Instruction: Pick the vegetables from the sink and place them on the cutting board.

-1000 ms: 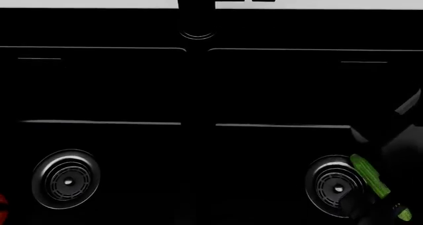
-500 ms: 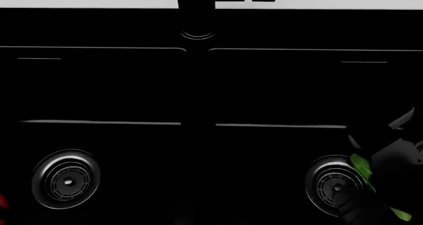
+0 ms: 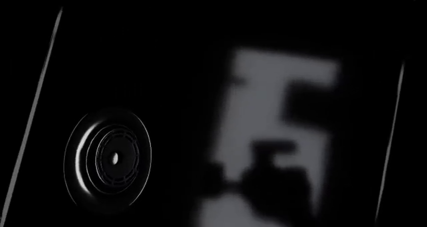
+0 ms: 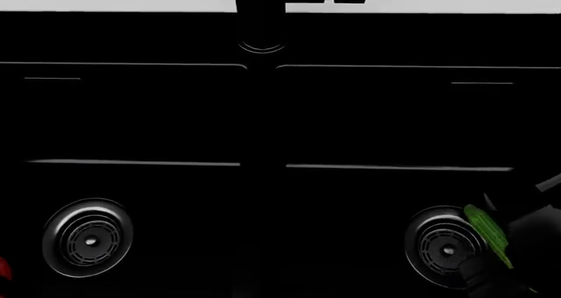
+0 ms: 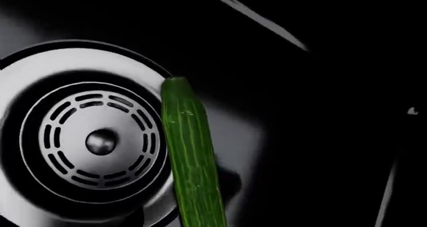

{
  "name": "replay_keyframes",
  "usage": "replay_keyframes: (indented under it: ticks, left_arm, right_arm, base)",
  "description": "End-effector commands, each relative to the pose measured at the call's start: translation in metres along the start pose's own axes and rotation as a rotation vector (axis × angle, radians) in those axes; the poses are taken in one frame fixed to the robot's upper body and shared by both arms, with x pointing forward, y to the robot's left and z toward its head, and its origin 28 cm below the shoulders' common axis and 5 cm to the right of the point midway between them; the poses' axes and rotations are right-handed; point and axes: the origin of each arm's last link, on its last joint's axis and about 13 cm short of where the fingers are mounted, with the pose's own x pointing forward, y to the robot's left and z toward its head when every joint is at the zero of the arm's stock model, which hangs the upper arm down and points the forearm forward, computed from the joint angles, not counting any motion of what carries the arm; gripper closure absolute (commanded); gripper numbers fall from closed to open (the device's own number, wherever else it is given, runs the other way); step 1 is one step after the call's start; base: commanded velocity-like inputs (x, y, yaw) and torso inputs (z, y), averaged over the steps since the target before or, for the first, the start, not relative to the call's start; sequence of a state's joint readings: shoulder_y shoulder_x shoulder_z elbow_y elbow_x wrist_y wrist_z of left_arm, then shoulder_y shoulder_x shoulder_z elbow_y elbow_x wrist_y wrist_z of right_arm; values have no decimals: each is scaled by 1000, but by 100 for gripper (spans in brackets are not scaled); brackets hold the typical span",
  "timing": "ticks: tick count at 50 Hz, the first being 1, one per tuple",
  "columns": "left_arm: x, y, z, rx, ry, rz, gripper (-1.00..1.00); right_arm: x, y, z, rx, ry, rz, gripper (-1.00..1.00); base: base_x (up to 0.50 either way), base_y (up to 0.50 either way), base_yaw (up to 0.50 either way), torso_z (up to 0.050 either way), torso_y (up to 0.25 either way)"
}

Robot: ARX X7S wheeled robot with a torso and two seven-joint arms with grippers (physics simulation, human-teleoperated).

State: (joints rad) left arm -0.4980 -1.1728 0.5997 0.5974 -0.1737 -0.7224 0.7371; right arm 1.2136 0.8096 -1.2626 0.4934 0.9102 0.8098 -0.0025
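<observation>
Black double-basin sink (image 4: 263, 114) filling the head view, faucet (image 4: 261, 16) at top centre, one ringed drain (image 4: 88, 237) lower left, another (image 4: 443, 247) lower right. Green cucumber (image 4: 488, 234) at lower right, lying across the right drain's rim, partly hidden by the dark right gripper (image 4: 500, 272); spread of its fingers and any hold on the cucumber cannot be told. Sliver of red tomato (image 4: 2, 269) at the lower-left edge; cutting board and left gripper out of frame.
</observation>
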Motion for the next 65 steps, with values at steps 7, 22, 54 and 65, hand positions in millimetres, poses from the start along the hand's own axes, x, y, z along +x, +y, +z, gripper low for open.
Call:
replay_keyframes:
  ticks: [7, 22, 54, 65]
  left_arm:
    - [-4, 5, 7, -3, -3, 7, -100]
    - [1, 5, 0, -9, 3, 18, -100]
    - [-76, 18, 23, 11, 52, 212, -100]
    - [-81, 10, 19, 19, 133, 167, -100]
  right_arm:
    - [33, 18, -19, -1, -4, 51, -100]
    - [49, 28, -29, -7, 33, 129, 100]
    - [-102, 4, 25, -229, -185, 216, 100]
    - [-107, 3, 25, -231, -201, 227, 100]
  base:
    - [33, 0, 9, -9, -15]
    - [32, -3, 13, -13, -23]
    - [34, -1, 5, -4, -7]
    - [36, 0, 3, 0, 0]
